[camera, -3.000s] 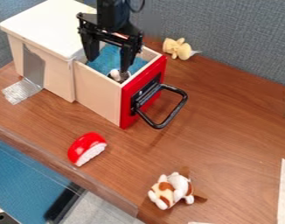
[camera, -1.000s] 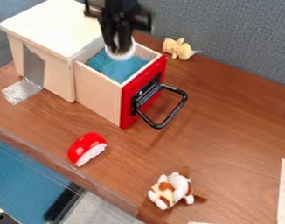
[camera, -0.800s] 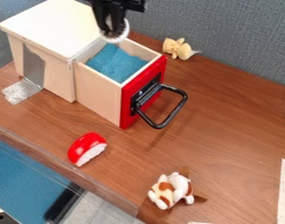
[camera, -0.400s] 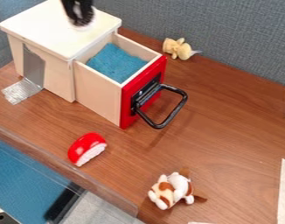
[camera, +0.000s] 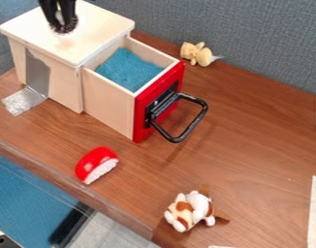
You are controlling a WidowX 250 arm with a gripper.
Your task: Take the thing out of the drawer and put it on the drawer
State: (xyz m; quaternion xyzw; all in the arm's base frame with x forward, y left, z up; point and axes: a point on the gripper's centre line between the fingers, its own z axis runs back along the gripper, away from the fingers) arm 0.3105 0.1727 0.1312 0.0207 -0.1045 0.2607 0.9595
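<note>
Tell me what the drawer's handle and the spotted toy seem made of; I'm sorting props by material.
The handle looks like metal or hard plastic with a glossy black finish, going by its bright highlights. The spotted toy seems to be soft plush fabric, judging by its rounded, stuffed limbs and matt surface.

Bright, soft light casts faint shadows beside the drawer (camera: 109, 107).

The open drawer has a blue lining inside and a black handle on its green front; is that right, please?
No: in the camera view, the front of the open drawer is red, not green; the black handle and blue lining are right.
</note>
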